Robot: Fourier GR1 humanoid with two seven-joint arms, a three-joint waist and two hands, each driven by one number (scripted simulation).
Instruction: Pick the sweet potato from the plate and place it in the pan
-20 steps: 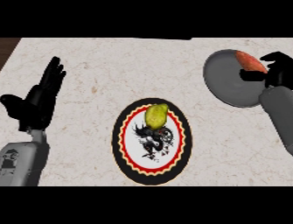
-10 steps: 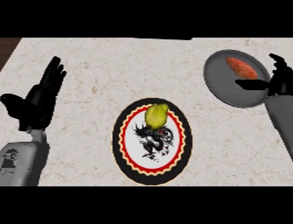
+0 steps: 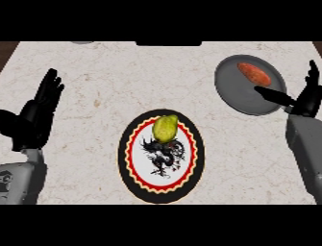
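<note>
Up at the far right of the table (image 3: 106,81), the sweet potato (image 3: 254,73) lies inside the pan (image 3: 243,98), in its far half, resting on the pan's floor. Its long axis runs diagonally, from far-left to near-right. I judge the placing done: the piece sits free, with nothing gripping it.

My right hand (image 3: 303,97) is just beside it, at the pan's near-right rim, fingers straight and held together, holding nothing; the thumb reaches out over the rim toward the potato without touching it. So the potato lies up and to the left of that hand, close by, and this is plainly the nearer arm. Any coming move, as I see it, is a retreat down and to the right, away from the pan, so the thumb does not nudge the piece.

Nearer me, at the middle, the plate (image 3: 136,182) carries only a yellow-green fruit (image 3: 166,129) at its far edge. My left hand (image 3: 30,120) rests open at the left edge, fingers up, well apart from everything.
</note>
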